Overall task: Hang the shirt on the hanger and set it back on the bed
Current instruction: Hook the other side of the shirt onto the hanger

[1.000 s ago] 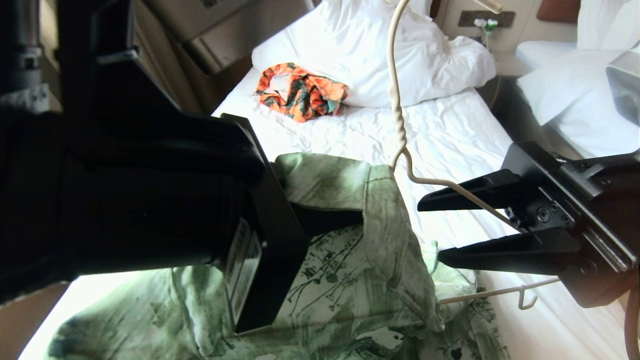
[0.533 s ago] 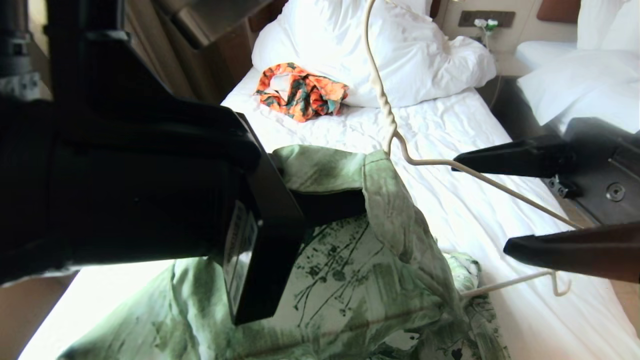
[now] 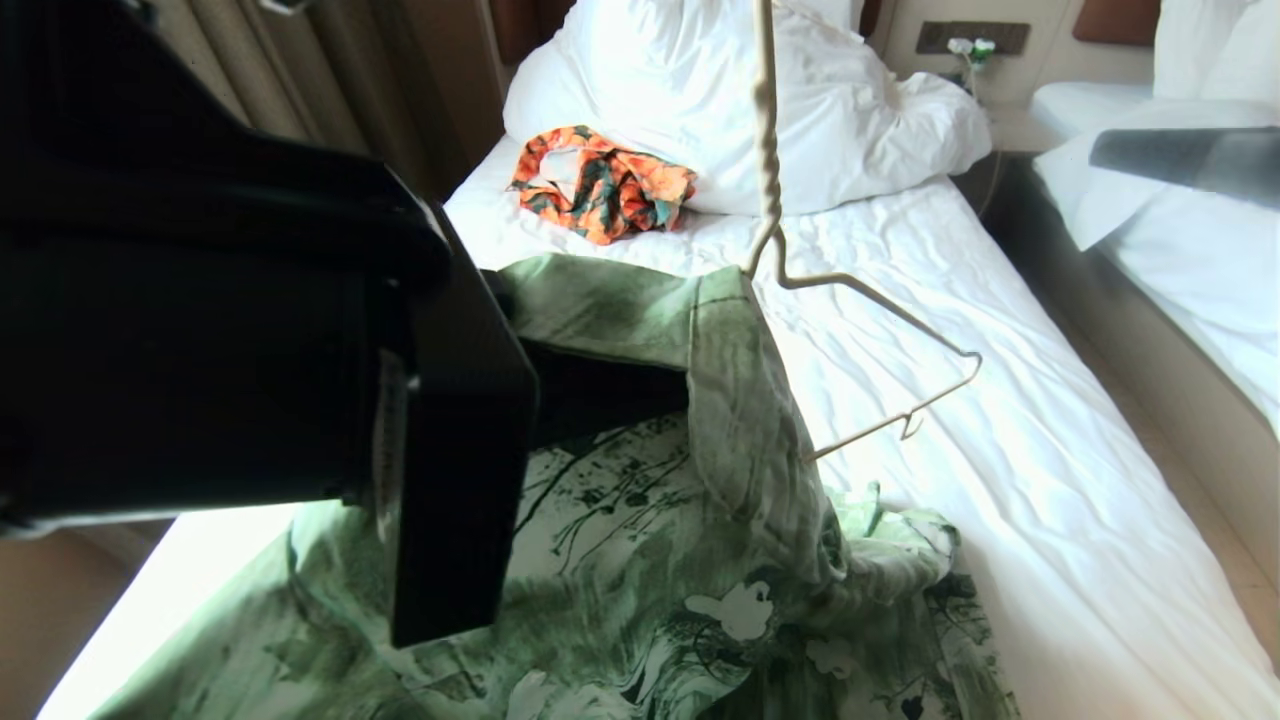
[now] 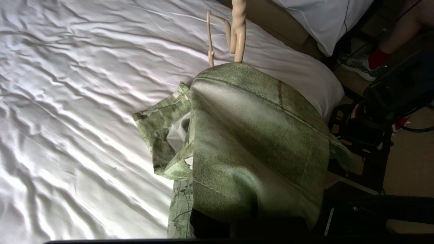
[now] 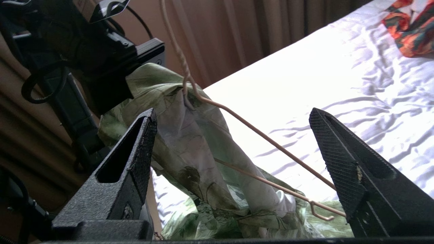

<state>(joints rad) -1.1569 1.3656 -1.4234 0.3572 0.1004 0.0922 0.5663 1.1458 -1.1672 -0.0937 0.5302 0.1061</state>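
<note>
The left end effector [image 3: 610,395] is clamped shut inside the fold of the shirt [image 3: 700,560], apparently pinching the covered shoulder of the hanger [image 3: 860,290] through the cloth, though the fabric hides the contact itself. It holds the bundle up above the near end of the bed [image 3: 950,300]. The right end effector [image 5: 234,149] stands wide open with nothing between its pads; in its own wrist view the bare arm of the hanger [image 5: 264,139] crosses the gap without touching either finger, and in the head view only a blurred dark finger shows at the far right.

One shoulder of the shirt [image 4: 251,135] drapes over the left half of the hanger. The other half pokes out bare to the right, with its notch and corner exposed, and the hook rises out of frame. The rest of the shirt slumps onto the sheet below. An orange floral garment [image 3: 600,185] lies well apart, near the pillow.

The shirt looks light, soft and limp, so it would likely slide off if tilted. The hanger is thin, stiff and probably springy. A good hold for the free end effector would be the loose collar or right shoulder seam, to draw it over the bare arm.
</note>
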